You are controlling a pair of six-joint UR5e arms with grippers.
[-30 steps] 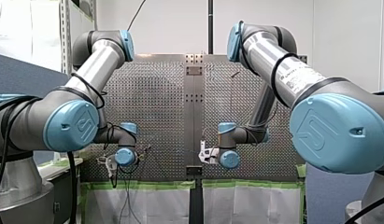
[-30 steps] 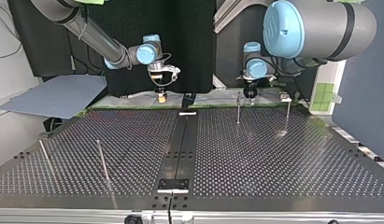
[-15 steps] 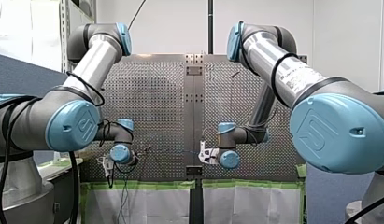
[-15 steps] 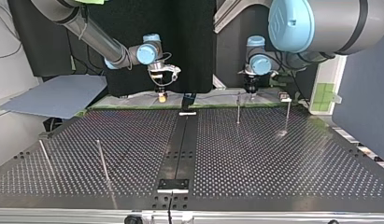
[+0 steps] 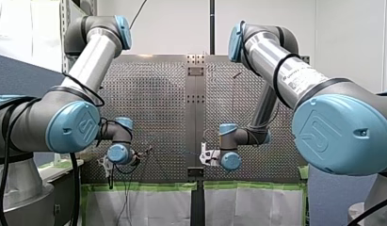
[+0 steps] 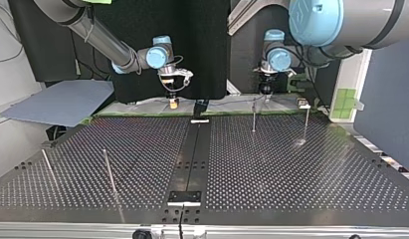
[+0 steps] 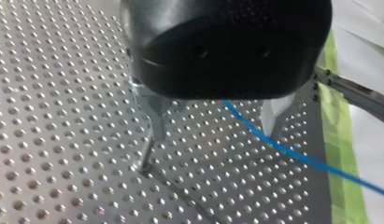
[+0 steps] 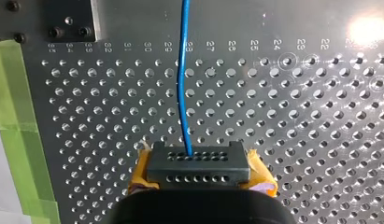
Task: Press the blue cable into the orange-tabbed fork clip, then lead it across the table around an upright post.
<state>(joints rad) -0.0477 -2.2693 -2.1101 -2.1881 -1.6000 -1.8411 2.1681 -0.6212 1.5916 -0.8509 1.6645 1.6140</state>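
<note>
The blue cable (image 8: 182, 74) runs straight ahead from my right gripper (image 8: 189, 161), where a dark block with holes sits between yellow pads (image 8: 262, 179). In the top view that gripper (image 6: 172, 103) hangs over the table's far edge. My left gripper (image 7: 213, 132) is open, its metal fingers (image 7: 154, 116) held just above the perforated plate. The cable (image 7: 292, 151) passes close inside one finger and trails off past the green tape. A thin upright post (image 7: 144, 158) stands under the other finger. In the top view this gripper (image 6: 264, 93) sits above a post (image 6: 253, 117). I see no orange-tabbed clip for certain.
More posts rise from the perforated table (image 6: 271, 164): one (image 6: 306, 122) at the top view's right, two (image 6: 109, 172) (image 6: 48, 167) at its left. A small fixture (image 6: 304, 104) sits at the far edge. Green tape (image 8: 14, 93) lines the plate's border.
My left arm's wrist has risen and shifted toward the top view's right, leftward in the front view. My right arm has stayed put.
</note>
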